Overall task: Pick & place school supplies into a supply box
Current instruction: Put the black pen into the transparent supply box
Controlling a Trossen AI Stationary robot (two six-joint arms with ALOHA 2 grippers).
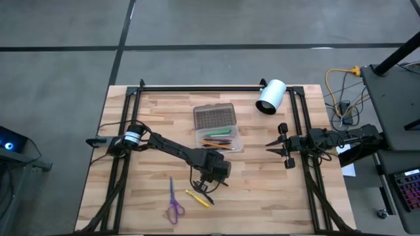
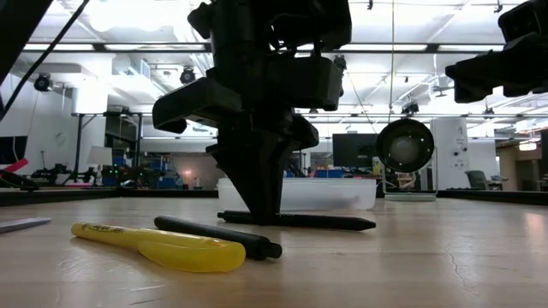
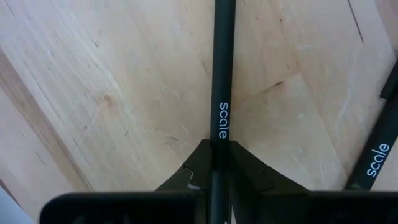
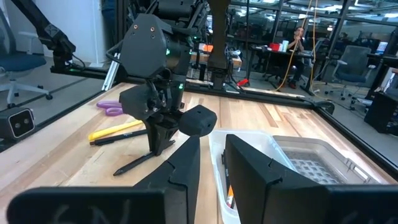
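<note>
Wood table (image 1: 275,196), black rails at both sides. Left arm (image 1: 167,145) reaches diagonally to front centre. Right arm (image 1: 341,139) waits at the right edge, right gripper (image 1: 270,147) above the table just right of the box, fingers (image 4: 252,168) apart, nothing between them. White cylinder (image 1: 270,97) lies at back right. Box (image 1: 220,139) at centre, clear tray holding green and orange pens, grey lid (image 1: 214,117) open behind it. Left gripper (image 1: 205,185) points down at the table in front of the box, fingers (image 3: 193,171) pinched on a black pen (image 3: 221,81) lying on the wood. Scissors (image 1: 174,204), purple handles, front left. Yellow marker (image 2: 163,244) and second black pen (image 2: 218,235) side by side near the gripper.
</note>
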